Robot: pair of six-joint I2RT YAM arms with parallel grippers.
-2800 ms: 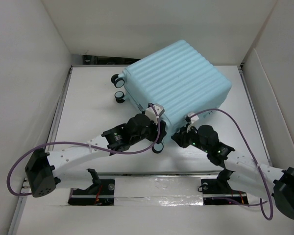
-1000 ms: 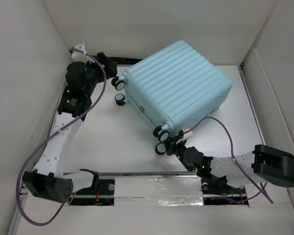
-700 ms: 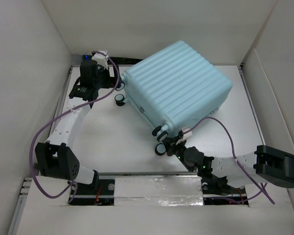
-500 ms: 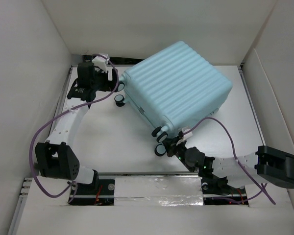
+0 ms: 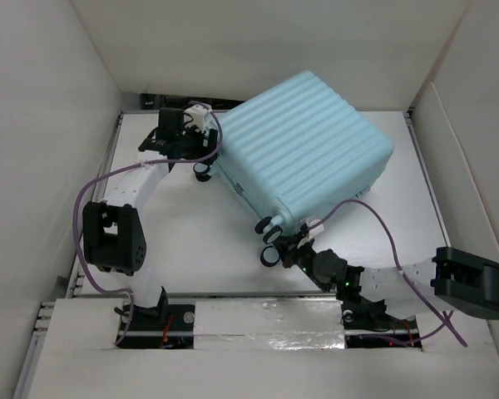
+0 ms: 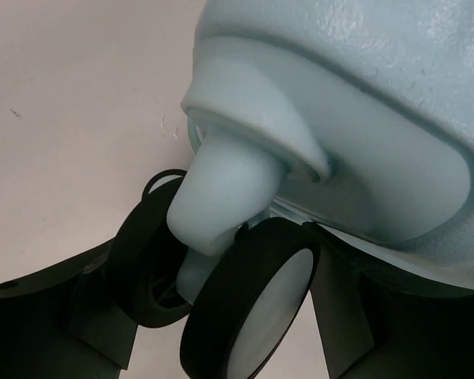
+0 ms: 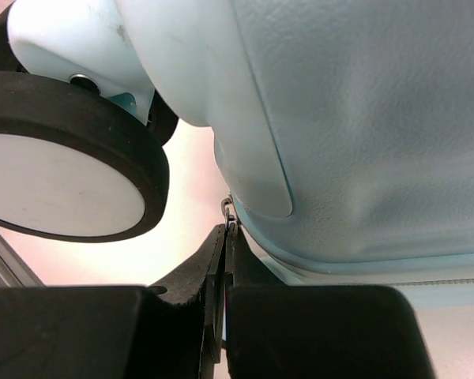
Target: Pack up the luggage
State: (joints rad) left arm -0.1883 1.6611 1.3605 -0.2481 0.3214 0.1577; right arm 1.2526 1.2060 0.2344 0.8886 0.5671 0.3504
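Note:
The pale aqua ribbed luggage [image 5: 303,141] lies closed and skewed on the white table. My left gripper [image 5: 199,152] is at its far-left corner. In the left wrist view the left gripper [image 6: 213,312] is open with its fingers [image 6: 351,316] on either side of a black-and-white caster wheel [image 6: 253,316] under the shell [image 6: 363,118]. My right gripper [image 5: 289,248] is at the near corner, beside the near caster [image 5: 269,247]. In the right wrist view the right gripper [image 7: 225,241] is shut on a small metal zipper pull [image 7: 227,210] at the shell's seam [image 7: 363,118], with a caster wheel [image 7: 55,189] to its left.
White walls enclose the table [image 5: 191,233] on the left, back and right. A metal rail [image 5: 258,303] runs along the near edge by the arm bases. The right arm's elbow [image 5: 466,283] sits low at the right.
My left arm has swung from the near corner across to the luggage's far-left casters. My right gripper has stayed at the near corner. The luggage has barely shifted.

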